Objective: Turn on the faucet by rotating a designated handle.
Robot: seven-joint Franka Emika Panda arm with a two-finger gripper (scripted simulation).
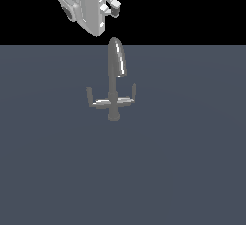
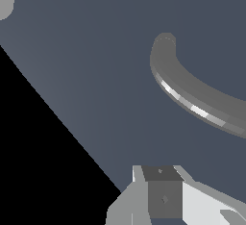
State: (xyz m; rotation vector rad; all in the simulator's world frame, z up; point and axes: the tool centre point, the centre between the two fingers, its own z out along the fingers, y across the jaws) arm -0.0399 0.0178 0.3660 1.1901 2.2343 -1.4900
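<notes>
From the exterior view, my claw (image 1: 111, 8) hangs above the faucet (image 1: 114, 82), clear of it, its pale blocky fingers barely showing past my white wrist housing; I cannot tell whether they are spread or pressed together. The faucet is smooth grey metal: a tall bullet-shaped spout with a bright streak, a thin stem, two side arms with upturned tips. It stands on the flat slate-blue table (image 1: 192, 171), well short of its far edge. The handle (image 1: 96, 101), the arm on the exterior view's left, glints brightly.

In the wrist view, a curved grey metallic spout (image 2: 202, 101) with a white highlight arcs over the matte table. One dark grey finger pad (image 2: 163, 193) sits in its pale mount.
</notes>
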